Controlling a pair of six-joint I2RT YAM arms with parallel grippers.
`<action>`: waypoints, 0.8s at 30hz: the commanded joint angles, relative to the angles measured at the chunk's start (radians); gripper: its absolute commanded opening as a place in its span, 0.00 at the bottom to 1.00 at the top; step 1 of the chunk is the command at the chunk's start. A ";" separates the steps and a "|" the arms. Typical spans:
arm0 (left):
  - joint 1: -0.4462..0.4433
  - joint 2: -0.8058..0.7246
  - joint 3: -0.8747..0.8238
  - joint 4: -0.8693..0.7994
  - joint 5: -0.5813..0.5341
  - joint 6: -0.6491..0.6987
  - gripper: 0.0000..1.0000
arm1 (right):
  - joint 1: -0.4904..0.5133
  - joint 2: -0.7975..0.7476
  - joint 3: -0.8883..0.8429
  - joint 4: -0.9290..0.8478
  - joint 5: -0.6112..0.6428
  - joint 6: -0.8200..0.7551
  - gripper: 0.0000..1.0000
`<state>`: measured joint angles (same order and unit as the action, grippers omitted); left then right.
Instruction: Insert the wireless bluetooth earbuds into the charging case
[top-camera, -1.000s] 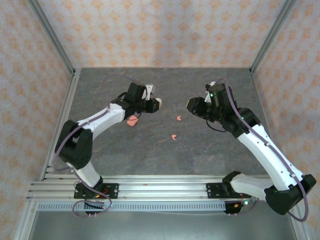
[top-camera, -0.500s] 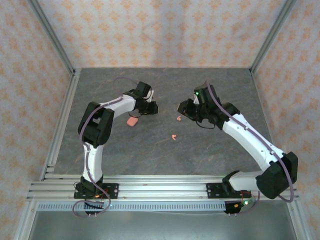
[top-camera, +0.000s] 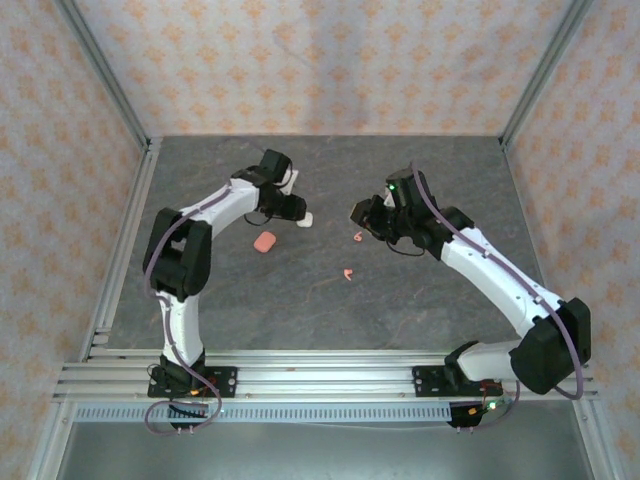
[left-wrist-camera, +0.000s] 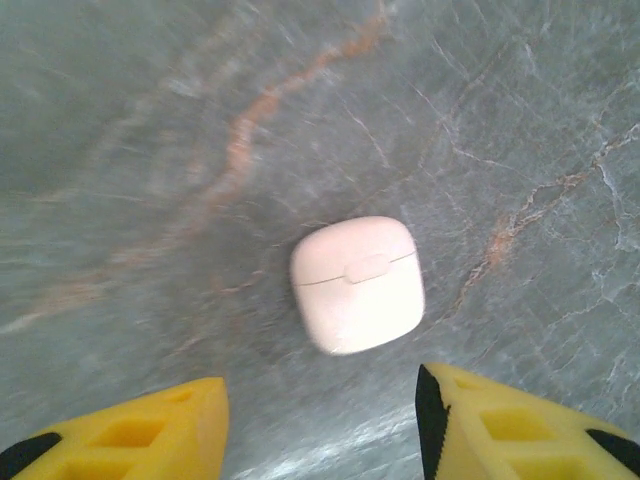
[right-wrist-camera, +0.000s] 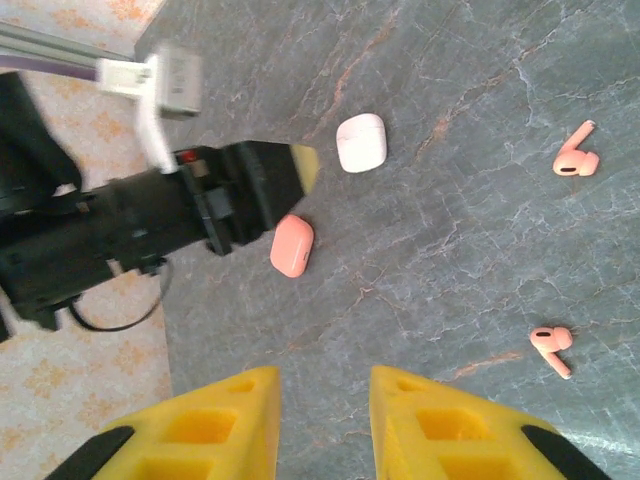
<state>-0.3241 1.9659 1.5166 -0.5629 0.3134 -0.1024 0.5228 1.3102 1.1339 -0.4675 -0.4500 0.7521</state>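
A white charging case lies lid shut on the grey table, just beyond my left gripper, whose yellow fingers stand apart with nothing between them. From above, the same case sits at the left gripper's tips. A coral-pink case lies shut to its near left. Two coral-pink earbuds rest loose mid-table. My right gripper hovers just behind the farther earbud, open and empty. In its wrist view I see its fingertips, both cases and both earbuds.
Patterned walls with metal corner posts close off the table's back and sides. A rail carrying both arm bases runs along the near edge. The left arm reaches across the left half and the right arm crosses the right half.
My left gripper has opened and drawn back a little to the left, and the white case now lies free at its tips. My right gripper has shifted left toward the earbuds.
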 joint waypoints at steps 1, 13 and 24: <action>0.012 -0.095 -0.011 -0.104 -0.137 0.199 0.53 | -0.003 -0.011 -0.030 0.034 -0.003 0.023 0.30; 0.041 0.010 -0.003 -0.297 -0.138 0.323 0.61 | -0.003 -0.021 -0.053 0.044 -0.022 0.021 0.30; 0.059 0.064 -0.011 -0.327 -0.081 0.279 0.67 | -0.003 -0.061 -0.098 0.039 -0.004 0.023 0.31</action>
<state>-0.2676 2.0262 1.5158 -0.8494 0.2058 0.1902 0.5228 1.2736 1.0527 -0.4393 -0.4679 0.7746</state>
